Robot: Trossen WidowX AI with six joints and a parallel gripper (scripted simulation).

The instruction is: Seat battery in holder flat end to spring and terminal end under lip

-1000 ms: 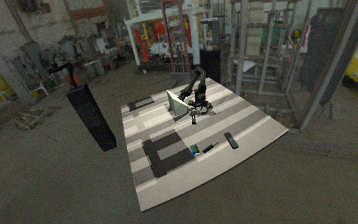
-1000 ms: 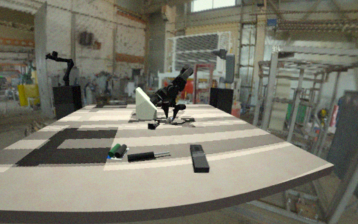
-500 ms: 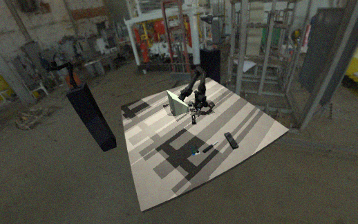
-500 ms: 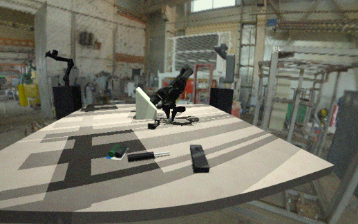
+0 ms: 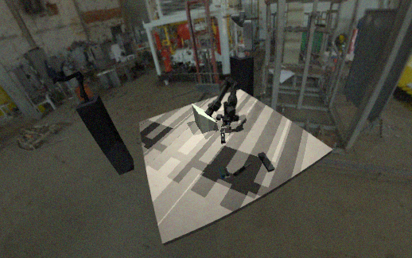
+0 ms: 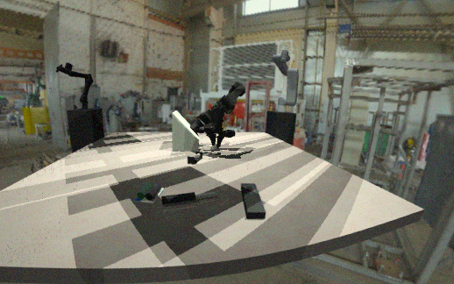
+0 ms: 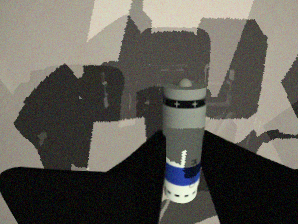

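The battery (image 7: pixel 184 117) is a pale cylinder with a dark ring near its button terminal and a blue band near its flat end. My gripper (image 7: pixel 180 136) (image 6: pixel 216 147) is shut on it, one black finger on each side, with the terminal end pointing up in the wrist view. The gripper is low by the table; whether the battery touches the table cannot be told. A small dark block (image 5: pixel 223 136) (image 6: pixel 193 159), which looks like the holder, lies near the gripper, on its left in the exterior view. Its spring and lip are too small to make out, and I cannot identify it in the wrist view.
A pale upright panel (image 5: pixel 203 119) (image 6: pixel 183 133) stands close beside the arm. Farther forward on the table (image 5: pixel 168 223) lie a green and dark pair of cylinders (image 6: pixel 146 193), a dark-handled screwdriver (image 6: pixel 179 198) and a long black block (image 5: pixel 266 162) (image 6: pixel 252 202). Patchy shadows cross the tabletop.
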